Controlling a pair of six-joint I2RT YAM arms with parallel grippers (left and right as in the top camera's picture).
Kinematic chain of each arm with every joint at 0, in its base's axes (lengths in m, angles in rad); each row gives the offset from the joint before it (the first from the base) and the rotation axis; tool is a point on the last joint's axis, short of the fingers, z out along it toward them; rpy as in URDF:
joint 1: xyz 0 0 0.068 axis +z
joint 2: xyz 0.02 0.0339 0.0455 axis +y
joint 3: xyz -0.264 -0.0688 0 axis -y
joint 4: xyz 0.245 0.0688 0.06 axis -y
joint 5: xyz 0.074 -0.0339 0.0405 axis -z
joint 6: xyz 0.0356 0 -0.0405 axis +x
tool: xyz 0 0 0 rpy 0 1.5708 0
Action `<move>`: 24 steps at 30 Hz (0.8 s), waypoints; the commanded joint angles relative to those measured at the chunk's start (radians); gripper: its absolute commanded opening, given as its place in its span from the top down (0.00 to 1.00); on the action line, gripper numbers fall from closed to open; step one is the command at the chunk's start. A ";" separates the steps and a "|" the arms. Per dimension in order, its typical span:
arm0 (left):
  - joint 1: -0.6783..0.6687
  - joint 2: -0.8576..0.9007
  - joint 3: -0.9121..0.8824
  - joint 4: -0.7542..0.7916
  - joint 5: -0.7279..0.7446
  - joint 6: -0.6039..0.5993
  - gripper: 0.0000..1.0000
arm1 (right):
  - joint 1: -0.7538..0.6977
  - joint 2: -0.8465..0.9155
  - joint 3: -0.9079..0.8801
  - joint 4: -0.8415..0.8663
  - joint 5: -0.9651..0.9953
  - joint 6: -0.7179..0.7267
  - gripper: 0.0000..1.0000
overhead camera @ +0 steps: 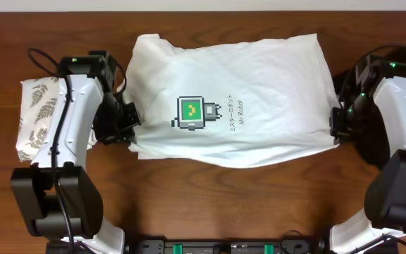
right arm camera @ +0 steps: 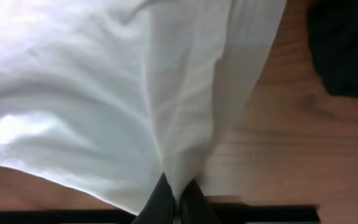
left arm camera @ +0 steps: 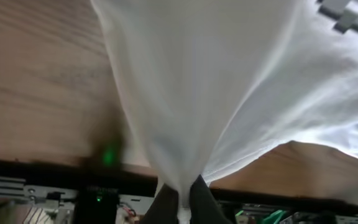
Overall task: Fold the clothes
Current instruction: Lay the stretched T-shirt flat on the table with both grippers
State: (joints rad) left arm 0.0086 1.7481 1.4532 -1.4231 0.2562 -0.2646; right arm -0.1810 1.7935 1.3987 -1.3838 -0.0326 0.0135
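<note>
At the 9 o'clock side of the wooden surface (overhead camera: 259, 204), a folded fern-print cloth (overhead camera: 37, 116) is seen, partly covered by the left arm. Just toward 3 o'clock from it, the left end effector (overhead camera: 128, 128) is found at the 8 o'clock edge of the white T-shirt (overhead camera: 259, 77). In the left wrist view its jaws are closed tight on a gathered pinch of the white fabric, which fans out from between the dark fingers (left arm camera: 205, 200).

The T-shirt is spread across the middle of the surface, print side up, its long side running from 9 to 3 o'clock. A green-and-yellow pixel computer graphic (overhead camera: 191, 114) is printed a little toward 9 o'clock of its centre, and thin dark lettering (overhead camera: 235, 111) is set just beside it toward 3 o'clock.

At the shirt's 4 o'clock edge the right end effector (overhead camera: 337, 131) is placed. Its jaws are likewise pressed together on a fold of the shirt's edge, as shown in the right wrist view. In that view a black garment (right arm camera: 347, 50) is seen at 1 o'clock, lying on the wood apart from the shirt.
</note>
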 commanded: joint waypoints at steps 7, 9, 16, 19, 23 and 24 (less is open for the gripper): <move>0.002 0.005 -0.039 -0.073 -0.010 0.047 0.94 | 0.012 0.008 -0.008 -0.021 0.010 0.000 0.99; 0.002 0.005 -0.039 -0.095 -0.019 0.048 0.94 | 0.012 0.008 -0.008 -0.027 0.010 0.000 0.99; 0.001 0.005 -0.039 -0.144 -0.041 0.047 0.94 | 0.012 0.008 -0.008 -0.061 0.010 0.000 0.99; 0.002 0.005 -0.039 -0.143 -0.044 0.047 0.94 | 0.012 0.008 -0.009 -0.069 0.010 0.001 0.99; 0.002 0.005 -0.039 -0.095 -0.043 0.047 0.94 | 0.012 0.008 -0.008 -0.033 0.010 0.005 0.99; 0.002 0.005 -0.039 -0.074 -0.043 0.047 0.94 | 0.012 0.008 -0.009 -0.012 0.009 0.010 0.99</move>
State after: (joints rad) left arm 0.0086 1.7477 1.4193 -1.5162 0.2291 -0.2310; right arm -0.1810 1.7935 1.3956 -1.4174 -0.0292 0.0139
